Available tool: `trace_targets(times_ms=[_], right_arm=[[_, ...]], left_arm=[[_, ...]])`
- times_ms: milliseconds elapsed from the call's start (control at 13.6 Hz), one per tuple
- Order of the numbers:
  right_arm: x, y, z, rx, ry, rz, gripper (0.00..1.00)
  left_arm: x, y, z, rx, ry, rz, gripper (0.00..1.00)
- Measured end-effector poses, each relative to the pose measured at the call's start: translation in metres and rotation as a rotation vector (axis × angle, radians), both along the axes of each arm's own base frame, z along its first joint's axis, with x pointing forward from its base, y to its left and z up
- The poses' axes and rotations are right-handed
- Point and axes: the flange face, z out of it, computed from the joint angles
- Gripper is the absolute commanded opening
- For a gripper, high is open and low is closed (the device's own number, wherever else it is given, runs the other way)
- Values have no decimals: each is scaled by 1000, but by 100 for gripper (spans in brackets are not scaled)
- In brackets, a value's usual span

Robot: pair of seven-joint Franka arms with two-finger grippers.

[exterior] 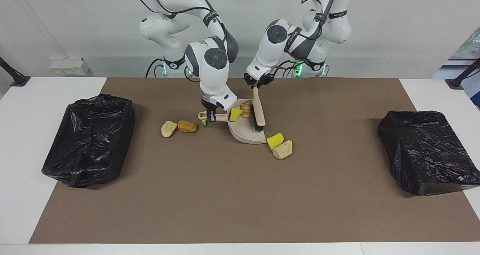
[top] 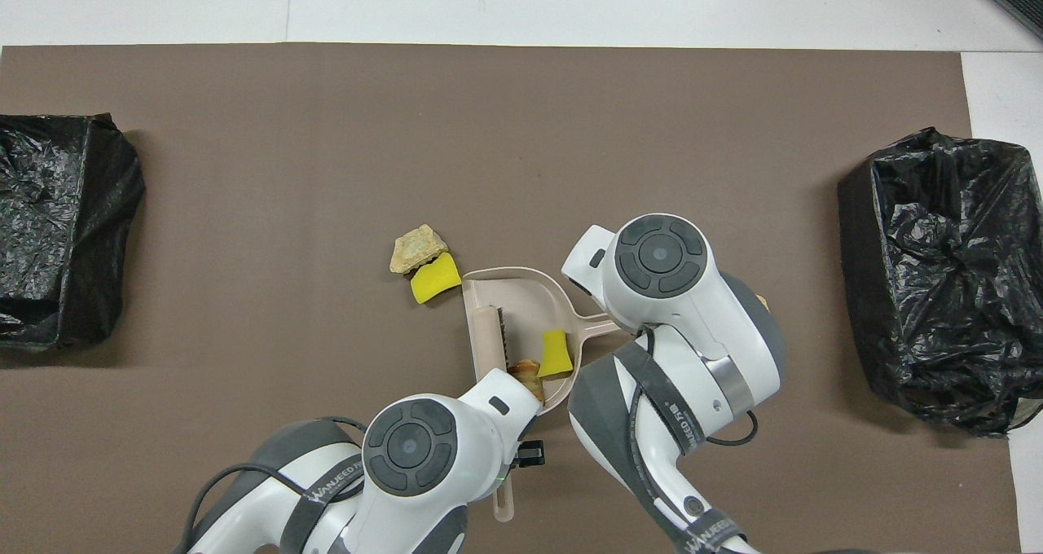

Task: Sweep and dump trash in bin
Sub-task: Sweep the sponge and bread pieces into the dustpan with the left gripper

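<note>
Mid-sweep, frame centre: left hand (exterior: pixel 258 85) pinches the brush (exterior: pixel 258 112), right hand (exterior: pixel 210 117) pinches the dustpan (exterior: pixel 245 134). Two pieces of trash (exterior: pixel 240 111) lie inside; the rest lie outside. Bins (exterior: pixel 90 137) unfilled.

Two trash scraps (exterior: pixel 240 111) sit inside the dustpan (exterior: pixel 245 135), a yellow sponge chunk (exterior: pixel 275 140) and tan lump (exterior: pixel 283 150) touch its lip, two brown lumps (exterior: pixel 179 127) lie by its handle.

In the overhead view the right arm's wrist is covering the right claw (exterior: pixel 211 119), the dustpan handle (exterior: pixel 215 117) and the scraps beside it. The left arm is hiding the left claw (exterior: pixel 256 84); both black bins (top: pixel 57 228) are running off the picture edges.
</note>
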Motion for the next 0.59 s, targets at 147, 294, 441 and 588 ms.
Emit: trace_targets(times_ms=[147, 294, 441, 588], right_arm=[[0, 0, -1, 0, 1, -1, 0], [0, 0, -1, 0, 1, -2, 0], [0, 0, -1, 1, 1, -2, 0], [0, -1, -1, 1, 1, -4, 0]], left_arm=[[16, -13, 18, -14, 0, 20, 0], [38, 3, 27, 40, -12, 13, 0], [75, 43, 30, 103, -74, -54, 0], [116, 93, 26, 78, -115, -185, 0]])
